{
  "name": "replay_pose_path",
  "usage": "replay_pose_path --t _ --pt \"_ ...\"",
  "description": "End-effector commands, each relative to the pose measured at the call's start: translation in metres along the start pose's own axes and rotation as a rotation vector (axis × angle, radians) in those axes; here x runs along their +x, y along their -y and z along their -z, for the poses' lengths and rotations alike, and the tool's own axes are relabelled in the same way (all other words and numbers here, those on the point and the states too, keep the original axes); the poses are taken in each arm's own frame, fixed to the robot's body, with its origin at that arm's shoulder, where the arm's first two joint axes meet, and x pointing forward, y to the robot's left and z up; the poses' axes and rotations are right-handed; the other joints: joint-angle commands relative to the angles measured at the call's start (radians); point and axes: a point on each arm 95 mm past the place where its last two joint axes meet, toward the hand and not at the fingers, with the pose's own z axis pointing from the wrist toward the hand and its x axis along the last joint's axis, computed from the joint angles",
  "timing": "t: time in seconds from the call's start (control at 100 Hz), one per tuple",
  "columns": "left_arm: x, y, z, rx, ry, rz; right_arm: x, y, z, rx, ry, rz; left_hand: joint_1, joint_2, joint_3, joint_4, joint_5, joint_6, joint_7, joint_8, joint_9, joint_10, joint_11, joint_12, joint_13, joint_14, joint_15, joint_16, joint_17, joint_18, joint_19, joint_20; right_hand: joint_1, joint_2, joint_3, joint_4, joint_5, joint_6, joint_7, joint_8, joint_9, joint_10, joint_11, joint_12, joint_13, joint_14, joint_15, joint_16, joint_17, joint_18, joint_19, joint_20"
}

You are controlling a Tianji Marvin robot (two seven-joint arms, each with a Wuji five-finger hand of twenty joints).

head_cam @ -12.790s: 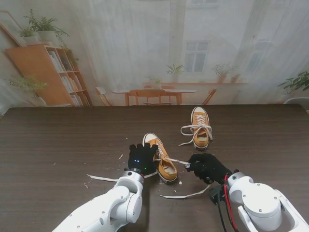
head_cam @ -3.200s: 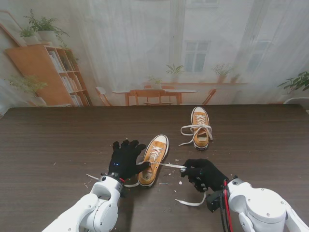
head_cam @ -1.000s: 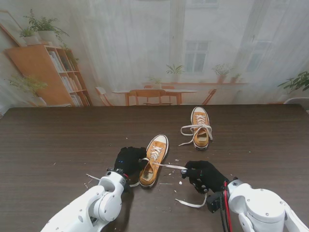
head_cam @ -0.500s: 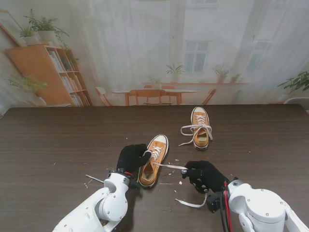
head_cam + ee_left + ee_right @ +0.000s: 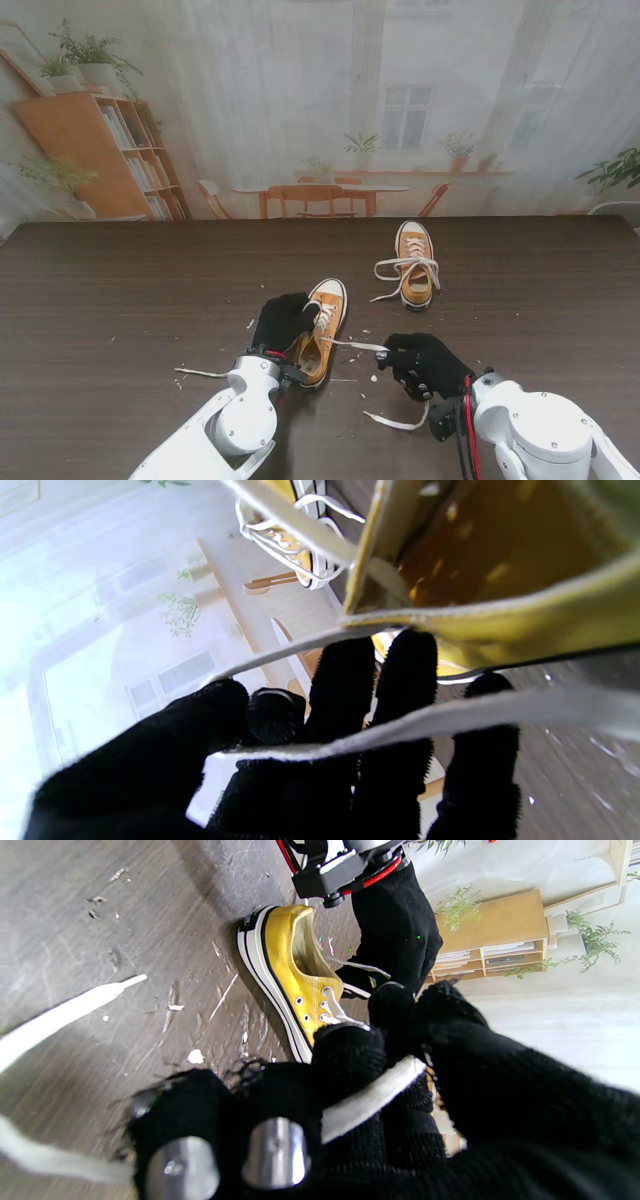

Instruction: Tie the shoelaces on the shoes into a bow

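Observation:
The near yellow shoe (image 5: 322, 330) lies between my hands, toe pointing away from me. My left hand (image 5: 282, 322) presses against its left side. In the left wrist view a white lace (image 5: 400, 730) crosses my fingers (image 5: 350, 740) and reaches my thumb, close to the shoe's opening (image 5: 500, 555). My right hand (image 5: 428, 365) is shut on the other lace (image 5: 352, 344), which runs taut from the eyelets; the right wrist view shows that lace (image 5: 370, 1100) in my fist, and the shoe (image 5: 290, 965). The second shoe (image 5: 415, 262) stands farther away with its laces tied in a bow.
The right lace's free tail (image 5: 400, 422) curls on the table near my right wrist. Another lace end (image 5: 200, 374) lies left of my left forearm. Small white scraps (image 5: 372, 378) are scattered on the dark wooden table (image 5: 120, 300).
My left hand has risen at the near shoe's left side and closed in on its lace. The shoe shifted slightly. My right hand has stayed put with its lace.

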Motion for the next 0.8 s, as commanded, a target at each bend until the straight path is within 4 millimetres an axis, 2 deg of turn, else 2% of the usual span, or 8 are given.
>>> replay_pose_path --t 0.0,0.23,0.34,0.39,0.48,0.58,0.71,0.79 --pt "0.009 -0.005 -0.002 -0.011 -0.016 0.045 -0.001 0.002 0.002 0.015 0.003 -0.002 -0.053 0.024 -0.021 0.004 0.041 0.045 0.052 0.033 0.059 -0.041 0.083 0.052 0.067 -0.034 0.051 0.031 0.018 0.045 0.004 -0.035 0.031 0.011 -0.016 0.035 0.006 -0.018 0.008 0.019 0.019 0.029 0.027 0.012 0.038 -0.020 0.074 -0.001 0.034 0.014 0.254 0.003" --pt "0.012 -0.006 0.000 0.007 0.031 0.201 -0.001 0.002 0.004 0.013 0.003 -0.002 -0.041 0.014 -0.023 0.000 0.046 0.101 0.093 0.058 0.120 0.003 0.272 0.143 0.166 -0.041 0.195 0.047 0.118 0.117 0.010 -0.081 0.031 0.011 -0.015 0.035 0.006 -0.017 0.008 0.018 0.019 0.031 0.028 0.012 0.038 -0.021 0.074 0.000 0.034 0.014 0.253 0.003" --pt "0.013 -0.006 0.000 0.014 0.047 0.239 -0.002 0.003 0.005 0.012 0.003 -0.003 -0.037 0.001 -0.015 -0.002 0.056 0.125 0.101 0.046 0.146 0.012 0.354 0.178 0.236 -0.046 0.255 0.039 0.239 0.164 0.067 -0.109 0.031 0.010 -0.015 0.035 0.007 -0.017 0.009 0.018 0.020 0.030 0.028 0.012 0.038 -0.021 0.075 0.000 0.034 0.015 0.253 0.003" --pt "0.014 -0.005 0.000 0.016 0.055 0.246 -0.002 0.003 0.005 0.012 0.004 -0.004 -0.040 -0.002 -0.012 -0.008 0.058 0.131 0.110 0.035 0.145 0.016 0.396 0.183 0.250 -0.047 0.307 0.031 0.303 0.166 0.138 -0.168 0.031 0.010 -0.015 0.035 0.007 -0.015 0.009 0.018 0.021 0.029 0.028 0.012 0.038 -0.022 0.075 0.000 0.034 0.015 0.253 0.003" --pt "0.014 -0.004 0.001 0.011 0.071 0.252 -0.002 0.003 0.006 0.012 0.004 -0.003 -0.035 -0.002 -0.019 -0.012 0.061 0.139 0.112 0.036 0.142 0.032 0.454 0.198 0.251 -0.037 0.421 0.049 0.411 0.166 0.268 -0.193 0.029 0.009 -0.015 0.035 0.008 -0.016 0.009 0.017 0.023 0.028 0.028 0.011 0.038 -0.023 0.075 0.001 0.034 0.015 0.253 0.003" --pt "0.013 0.001 0.004 -0.001 0.093 0.214 -0.002 0.003 0.006 0.008 0.000 0.007 -0.038 0.019 -0.052 -0.014 0.048 0.123 0.116 0.044 0.140 0.037 0.523 0.216 0.252 -0.040 0.611 0.077 0.478 0.143 0.572 -0.103 0.023 0.006 -0.015 0.034 0.010 -0.026 0.009 0.017 0.027 0.022 0.029 0.012 0.038 -0.027 0.077 0.002 0.035 0.012 0.253 0.002" --pt "0.009 0.012 0.005 -0.004 0.085 0.111 0.001 0.003 0.008 0.010 -0.009 0.013 -0.047 0.052 -0.101 0.007 0.036 0.084 0.125 0.045 0.135 0.029 0.605 0.233 0.250 -0.062 0.798 0.109 0.543 -0.026 0.890 0.112 0.014 -0.014 -0.006 0.033 0.017 -0.029 0.003 0.007 0.041 0.017 0.031 0.012 0.038 -0.033 0.081 0.010 0.037 -0.003 0.266 0.001" --pt "0.007 0.020 0.005 0.014 0.073 0.045 0.004 0.004 0.008 0.017 -0.020 0.021 -0.048 0.057 -0.112 0.006 0.036 0.076 0.118 0.040 0.134 0.036 0.637 0.238 0.250 -0.057 0.852 0.128 0.557 -0.115 0.998 0.180 0.010 -0.028 -0.001 0.033 0.020 -0.031 -0.006 -0.008 0.046 0.012 0.029 0.012 0.038 -0.031 0.082 0.014 0.037 -0.005 0.272 0.000"
